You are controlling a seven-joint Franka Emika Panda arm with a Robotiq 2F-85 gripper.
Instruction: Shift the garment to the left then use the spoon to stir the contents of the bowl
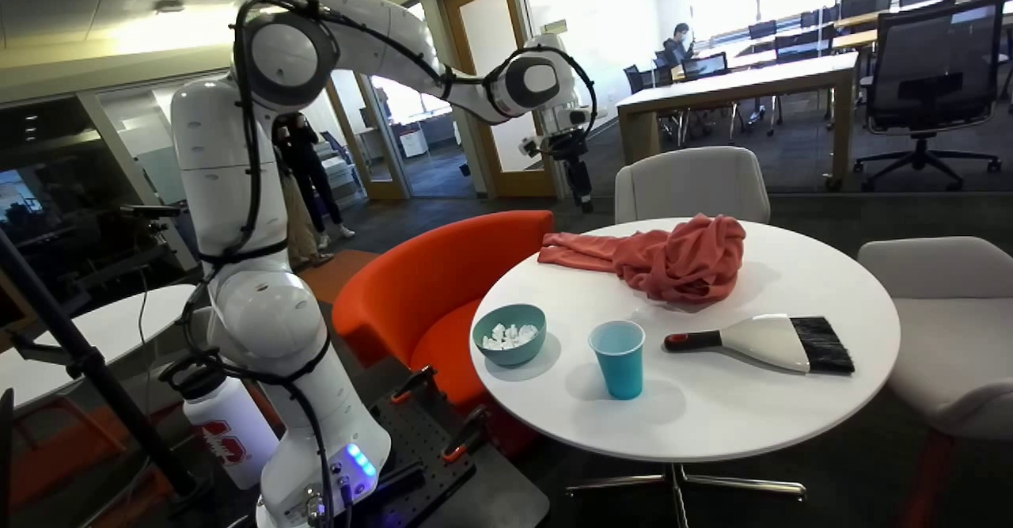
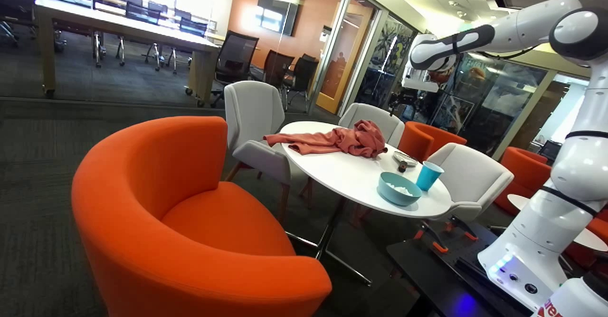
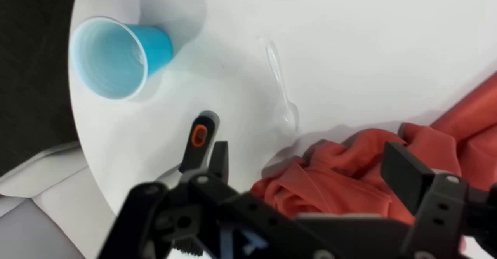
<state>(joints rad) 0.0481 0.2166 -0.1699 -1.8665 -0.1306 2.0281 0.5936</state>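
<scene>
- One gripper, fingers spread wide, hanging above the table.
- Red garment, crumpled on table: right of centre in an exterior view, lower right in the wrist view.
- Clear spoon: on table, mid-frame in the wrist view, scoop end near the garment.
- Bowl with white bits: just below centre in an exterior view.
- Blue cup upright, right of it.
- Brush lying flat, lower right.
</scene>
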